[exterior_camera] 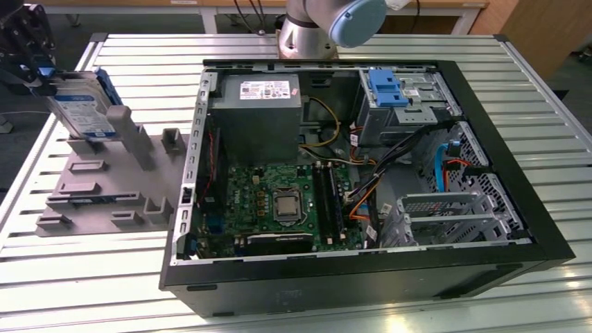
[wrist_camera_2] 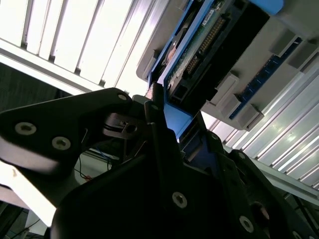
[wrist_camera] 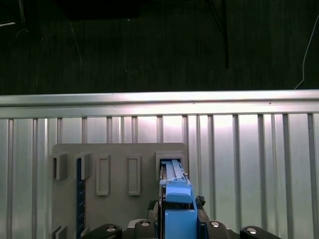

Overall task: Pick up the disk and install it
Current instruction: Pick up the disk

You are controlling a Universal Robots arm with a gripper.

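The gripper was clamped on the top edge of the disk, which stood tilted in a slot at the far corner of the grey fixture plate. The open computer case lay beside the plate, on the exterior view's right.
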